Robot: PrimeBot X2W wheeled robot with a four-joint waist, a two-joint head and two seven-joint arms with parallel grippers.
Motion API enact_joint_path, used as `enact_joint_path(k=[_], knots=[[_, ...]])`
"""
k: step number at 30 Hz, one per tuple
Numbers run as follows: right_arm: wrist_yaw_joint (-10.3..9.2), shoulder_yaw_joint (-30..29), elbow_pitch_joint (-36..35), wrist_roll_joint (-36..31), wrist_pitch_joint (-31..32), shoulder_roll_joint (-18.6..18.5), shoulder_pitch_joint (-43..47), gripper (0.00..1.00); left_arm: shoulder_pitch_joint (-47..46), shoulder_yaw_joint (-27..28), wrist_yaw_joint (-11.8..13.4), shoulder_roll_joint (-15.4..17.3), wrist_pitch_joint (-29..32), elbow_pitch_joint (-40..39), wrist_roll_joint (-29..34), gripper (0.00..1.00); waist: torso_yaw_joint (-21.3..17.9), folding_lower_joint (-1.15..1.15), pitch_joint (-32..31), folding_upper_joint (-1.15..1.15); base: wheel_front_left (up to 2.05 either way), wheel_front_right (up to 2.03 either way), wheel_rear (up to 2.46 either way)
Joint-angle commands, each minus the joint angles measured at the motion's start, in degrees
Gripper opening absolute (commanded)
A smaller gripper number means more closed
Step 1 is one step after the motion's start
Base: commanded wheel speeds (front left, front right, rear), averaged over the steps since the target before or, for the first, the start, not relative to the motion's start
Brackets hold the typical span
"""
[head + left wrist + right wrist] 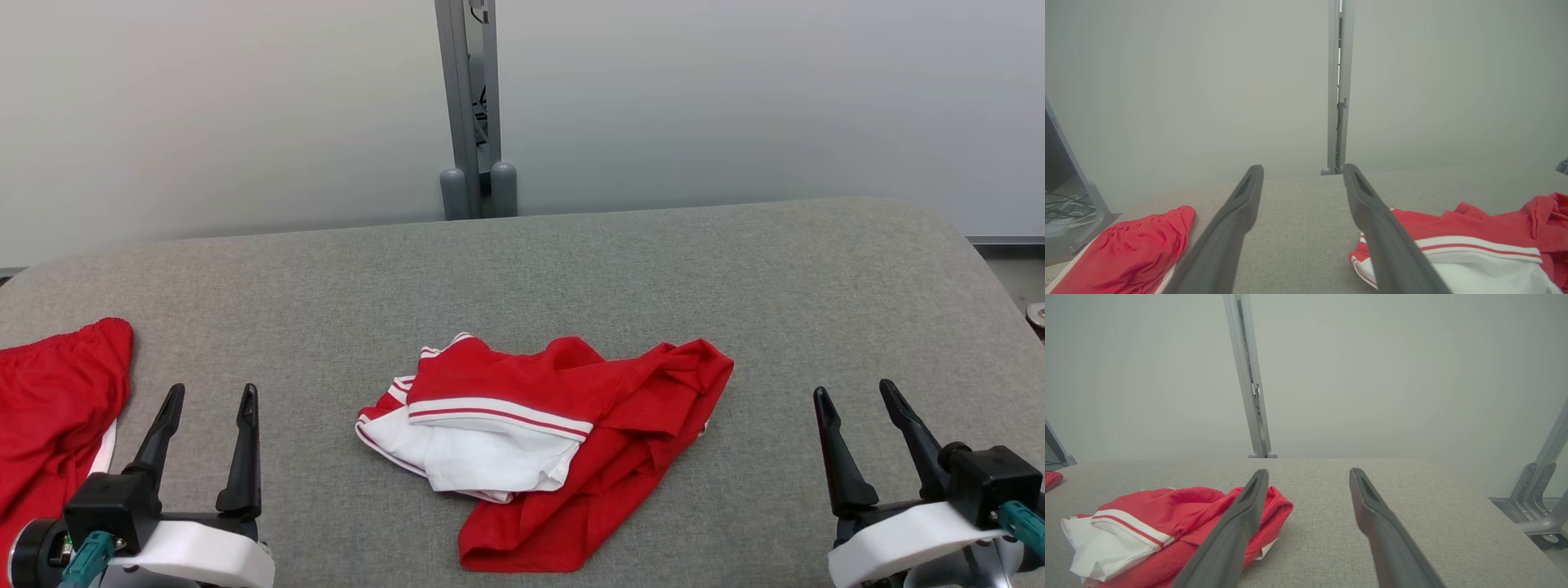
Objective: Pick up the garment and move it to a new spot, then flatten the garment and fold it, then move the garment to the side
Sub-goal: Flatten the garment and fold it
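A crumpled red and white garment (555, 433) lies in a heap at the middle of the grey padded table (571, 261). It shows at the right in the left wrist view (1474, 249) and at the lower left in the right wrist view (1163, 531). My left gripper (211, 396) stands open at the lower left, well left of the heap, with nothing between its fingers (1237, 220). At the lower right my right gripper (857, 392) is open too, off to the heap's right, and its fingers (1372, 514) are bare.
Another red cloth (53, 408) lies at the table's left edge, just left of my left gripper, also seen as a red cloth (1131, 249). A grey post (473, 106) rises behind the table against the pale wall. Metal frame legs (1539, 498) stand off the table's right end.
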Motion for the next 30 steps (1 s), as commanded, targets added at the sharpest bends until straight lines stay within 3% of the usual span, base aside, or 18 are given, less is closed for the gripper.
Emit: enact_joint_path(k=[1,15,21,30], knots=[[0.03,-0.2,0.1,0.1,-0.2,-0.3,0.3,1.00,0.2,0.0,0.4,0.4,0.2,-0.1,-0.1,1.00,0.0,0.00,0.0,0.00,0.00,0.00,0.00],[0.03,0.8,0.1,-0.1,0.5,-0.3,-0.1,1.00,-0.4,-0.5,0.8,0.2,0.4,-0.4,-0.5,1.00,1.1,0.00,0.1,0.00,0.00,0.00,0.00],[0.03,9.6,1.0,-1.0,2.2,-0.6,-2.7,1.00,-1.0,-0.6,0.9,0.4,0.6,-1.2,-0.6,1.00,2.1,0.00,1.1,0.00,0.00,0.00,0.00],[0.02,25.9,7.2,2.6,4.4,-3.7,-8.5,1.00,-3.3,-2.3,0.0,-0.3,0.6,-1.2,-0.1,1.00,6.8,0.00,4.1,0.00,0.00,0.00,0.00]])
